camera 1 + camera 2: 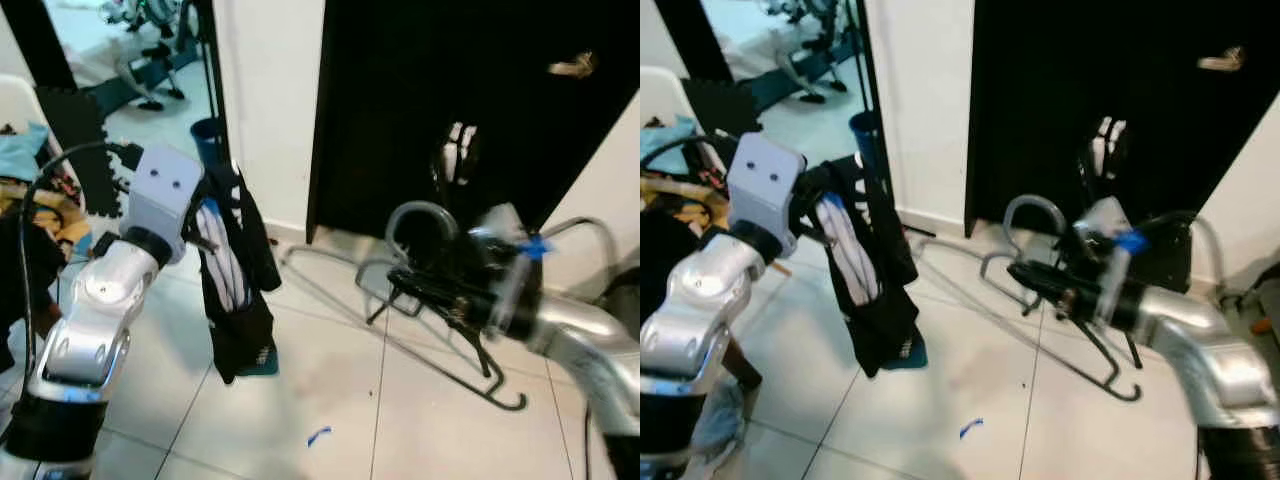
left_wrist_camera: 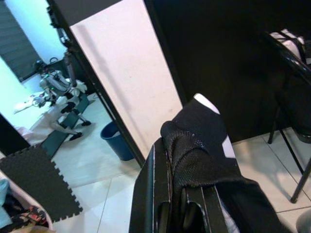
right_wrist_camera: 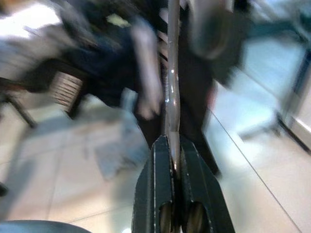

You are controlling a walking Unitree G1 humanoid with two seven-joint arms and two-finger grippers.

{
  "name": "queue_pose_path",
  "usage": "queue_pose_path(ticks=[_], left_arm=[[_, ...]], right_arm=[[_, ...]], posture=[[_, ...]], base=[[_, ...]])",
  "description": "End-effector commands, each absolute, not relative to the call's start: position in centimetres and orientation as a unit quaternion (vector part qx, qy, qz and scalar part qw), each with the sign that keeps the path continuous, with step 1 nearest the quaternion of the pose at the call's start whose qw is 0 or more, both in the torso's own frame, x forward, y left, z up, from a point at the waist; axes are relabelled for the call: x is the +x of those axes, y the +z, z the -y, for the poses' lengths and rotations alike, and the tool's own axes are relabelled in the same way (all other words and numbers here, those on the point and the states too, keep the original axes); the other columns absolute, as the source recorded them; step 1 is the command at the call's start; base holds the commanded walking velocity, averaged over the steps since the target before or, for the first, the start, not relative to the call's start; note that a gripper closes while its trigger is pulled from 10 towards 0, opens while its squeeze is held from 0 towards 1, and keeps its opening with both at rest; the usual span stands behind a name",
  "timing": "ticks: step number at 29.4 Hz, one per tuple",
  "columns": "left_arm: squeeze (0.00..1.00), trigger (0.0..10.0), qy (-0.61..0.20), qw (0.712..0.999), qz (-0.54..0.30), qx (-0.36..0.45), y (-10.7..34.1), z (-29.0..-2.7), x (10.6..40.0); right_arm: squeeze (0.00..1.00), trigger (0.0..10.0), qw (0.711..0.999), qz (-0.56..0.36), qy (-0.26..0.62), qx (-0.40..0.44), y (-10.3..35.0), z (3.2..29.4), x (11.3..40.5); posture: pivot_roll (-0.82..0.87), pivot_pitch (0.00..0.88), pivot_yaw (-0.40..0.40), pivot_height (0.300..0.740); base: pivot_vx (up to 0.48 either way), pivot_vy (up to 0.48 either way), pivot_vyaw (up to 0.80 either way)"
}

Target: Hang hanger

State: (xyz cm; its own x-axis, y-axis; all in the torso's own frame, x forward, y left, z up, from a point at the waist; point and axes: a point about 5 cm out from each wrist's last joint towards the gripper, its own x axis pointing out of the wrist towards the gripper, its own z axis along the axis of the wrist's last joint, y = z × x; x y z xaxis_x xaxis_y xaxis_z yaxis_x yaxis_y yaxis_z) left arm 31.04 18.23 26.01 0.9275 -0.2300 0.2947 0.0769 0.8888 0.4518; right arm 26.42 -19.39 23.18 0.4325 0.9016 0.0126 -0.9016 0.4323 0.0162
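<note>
A black-and-white garment (image 1: 235, 290) hangs bunched from my left gripper (image 1: 203, 238), which is raised at the left; its fingers (image 2: 158, 194) are shut on the cloth (image 2: 199, 150). At the right, my right gripper (image 1: 415, 285) is shut on a grey metal hanger (image 1: 415, 210). The hanger's hook curves upward above the fingers, and its wire arms run down to the left and to the right over the tiled floor. In the right wrist view the fingers (image 3: 158, 184) pinch the hanger's thin metal rod (image 3: 172, 87), with the garment blurred beyond it. Garment and hanger are apart.
A black door (image 1: 420, 90) with a metal handle (image 1: 572, 67) stands behind, beside a white wall section (image 1: 270, 100). A blue bin (image 1: 205, 135) sits in the doorway at the left. Clothes are piled at the far left (image 1: 25, 185). A blue scrap (image 1: 318, 436) lies on the tiles.
</note>
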Motion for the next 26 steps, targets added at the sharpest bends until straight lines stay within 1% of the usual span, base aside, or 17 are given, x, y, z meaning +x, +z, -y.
queue_pose_path(ticks=[1, 2, 5, 6, 8, 10, 12, 16, 19, 26], left_arm=[[0.0, 10.0, -0.089, 0.953, 0.178, 0.226, 26.1, -17.6, 30.8], [0.0, 10.0, -0.089, 0.953, 0.178, 0.226, 26.1, -17.6, 30.8], [0.0, 10.0, -0.094, 0.953, 0.179, 0.224, 26.1, -17.3, 30.8], [0.0, 10.0, -0.094, 0.953, 0.179, 0.224, 26.1, -17.3, 30.8], [0.0, 10.0, -0.096, 0.953, 0.179, 0.225, 26.1, -17.3, 30.8], [0.0, 10.0, -0.096, 0.953, 0.179, 0.225, 26.1, -17.3, 30.8], [0.0, 10.0, -0.097, 0.953, 0.179, 0.224, 26.1, -17.2, 30.7], [0.0, 10.0, -0.107, 0.953, 0.185, 0.216, 26.3, -16.5, 30.7], [0.0, 10.0, -0.113, 0.952, 0.185, 0.214, 26.3, -16.2, 30.6], [0.0, 10.0, -0.116, 0.952, 0.185, 0.212, 26.3, -16.2, 30.5]], right_arm=[[0.0, 10.0, 0.833, 0.004, 0.553, 0.016, 23.4, 18.8, 26.0], [0.0, 10.0, 0.833, 0.004, 0.553, 0.016, 23.4, 18.8, 26.0], [0.0, 10.0, 0.818, 0.001, 0.575, 0.022, 23.3, 18.4, 25.7], [0.0, 10.0, 0.818, 0.001, 0.575, 0.022, 23.3, 18.4, 25.7], [0.0, 10.0, 0.809, -0.001, 0.588, 0.023, 23.4, 18.5, 25.4], [0.0, 10.0, 0.807, -0.002, 0.59, 0.023, 23.5, 18.5, 25.4], [0.0, 10.0, 0.81, 0.0, 0.586, 0.018, 23.6, 18.3, 25.5], [0.0, 10.0, 0.833, 0.009, 0.553, 0.007, 23.0, 16.7, 26.6], [0.0, 10.0, 0.834, 0.008, 0.552, 0.009, 22.8, 16.1, 26.8], [0.0, 10.0, 0.84, 0.013, 0.542, 0.01, 22.9, 16.2, 27.2]], posture=[[-0.06, 0.093, -0.017, 0.74], [-0.06, 0.093, -0.017, 0.74], [-0.06, 0.093, -0.017, 0.74], [-0.06, 0.093, -0.017, 0.74], [-0.06, 0.095, -0.017, 0.74], [-0.06, 0.095, -0.017, 0.74], [-0.06, 0.094, -0.017, 0.74], [-0.06, 0.096, -0.017, 0.74], [-0.05, 0.096, -0.019, 0.74], [-0.05, 0.096, -0.021, 0.74]], base=[[0.0, 0.0, 0.0], [0.0, 0.0, 0.0], [0.0, 0.0, 0.0], [0.0, 0.0, 0.0], [0.0, 0.0, 0.0], [0.0, 0.0, 0.0], [0.0, 0.0, 0.0], [0.0, 0.0, 0.0], [0.0, 0.0, 0.0], [0.0, 0.0, 0.0]])
